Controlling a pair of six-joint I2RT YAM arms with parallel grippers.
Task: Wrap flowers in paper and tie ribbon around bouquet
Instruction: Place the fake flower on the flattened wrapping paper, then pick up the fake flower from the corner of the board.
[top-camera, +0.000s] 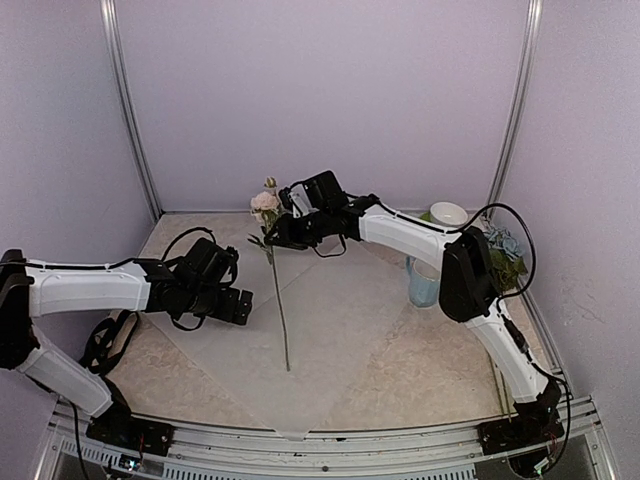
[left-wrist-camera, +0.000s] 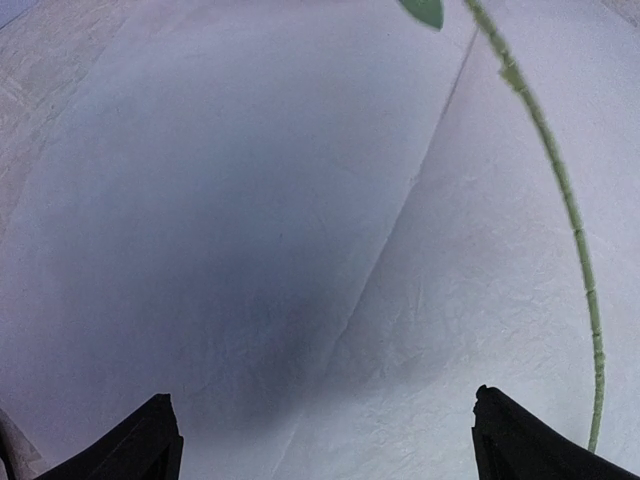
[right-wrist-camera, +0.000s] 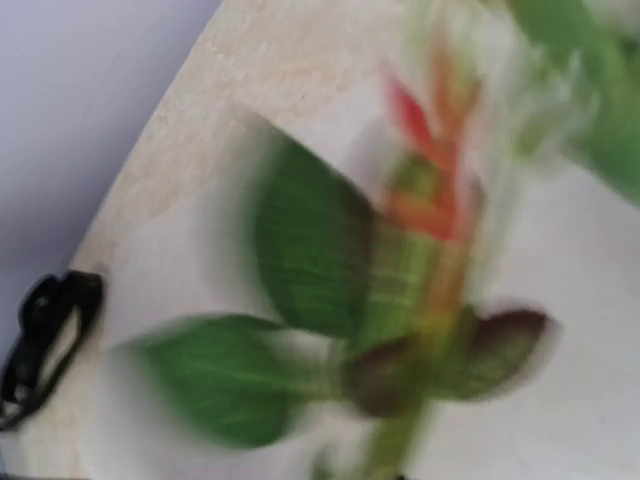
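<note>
My L hand (top-camera: 238, 300) hangs low over the paper (top-camera: 350, 320), fingers spread wide w/ nothing btwn them. The L wrist cam shows only the creased white sheet under it and the thin green rose stem (top-camera: 281, 310) curving past on the R side, apart from both fingers. The paper lies flat as a diamond across the middle of the worktop (top-camera: 440, 375), one corner reaching the near edge, the opposite one toward the far edge. The rose stem rests on it only at its bottom end, running from the near half of the sheet up toward the far edge, w/ the pale pink rose head (top-camera: 265, 204) above the sheet's far corner. My R hand (top-camera: 277, 238) reaches across to the upper part of that stem, just below the head, at the leaves (right-wrist-camera: 300, 270). The R wrist cam is all blur, green leaves and some red-brown ones filling the frame, my own fingers not visible, so I can't tell if the R hand is clenched on the stem or let go. The blue hydrangea (top-camera: 504, 250) sits by the R edge of the worktop, off the paper, beside my R arm. A pale blue mug (top-camera: 422, 285) stands near the sheet's R corner, w/ a white cup (top-camera: 447, 213) beyond it toward the far R corner.
</note>
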